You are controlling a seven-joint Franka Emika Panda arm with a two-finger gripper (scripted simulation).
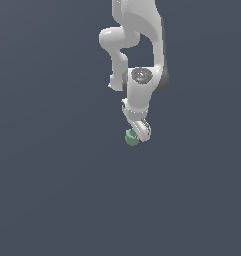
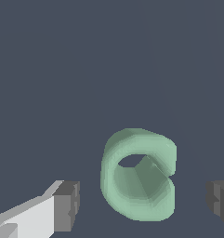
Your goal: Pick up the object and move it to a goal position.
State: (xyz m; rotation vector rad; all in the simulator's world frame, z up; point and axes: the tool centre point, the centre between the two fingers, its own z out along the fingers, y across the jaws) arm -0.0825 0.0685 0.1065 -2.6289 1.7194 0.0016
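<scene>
Two fingers (image 2: 67, 207) are standing spread apart, and I am seeing the pale green object (image 2: 139, 174) lying between them on the surface (image 2: 85, 69), touching neither. Its hollow bore is facing the wrist camera; I cannot judge its long axis.

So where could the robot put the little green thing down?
Almost anywhere: the dark grey floor is bare on every side of the white arm. Only the spot at the gripper, where the pale green rounded piece sits, is crowded.
</scene>
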